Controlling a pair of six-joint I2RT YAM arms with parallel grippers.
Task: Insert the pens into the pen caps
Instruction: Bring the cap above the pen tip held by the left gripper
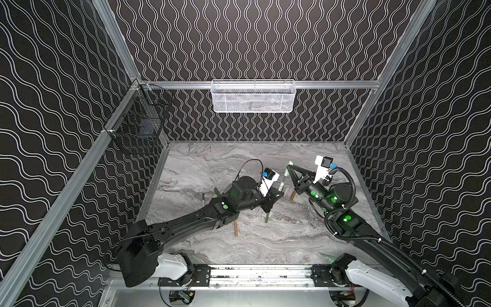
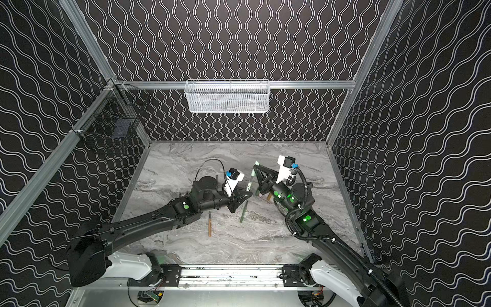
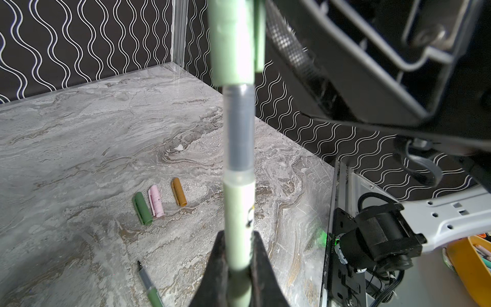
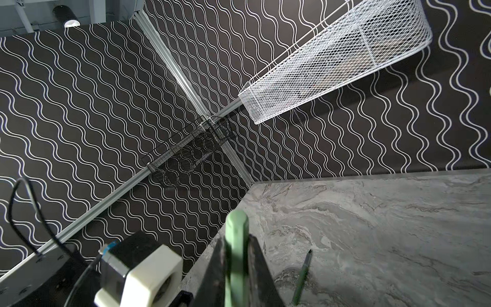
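Left wrist view: left gripper (image 3: 237,255), clamped tight on the pale green pen (image 3: 239,212), holds it clear of the marbled table (image 3: 79,133). The pen's grey translucent front section enters the matching cap (image 3: 231,42), with the tip hidden inside. Seating looks partial, since the clear collar is exposed. A straight push along the shared axis, without tilt, seems needed until the cap's rim meets the collar. Both parts are slim, smooth plastic cylinders, likely to pivot between flat jaws. Beyond, the dark green cap (image 3: 142,208), pink cap (image 3: 156,200) and orange cap (image 3: 178,192) lie side by side. Top view: orange pen (image 2: 210,224) and dark green pen (image 2: 244,212) lie loose on the table. Right wrist view: right gripper (image 4: 236,260), closed on the round-ended cap.
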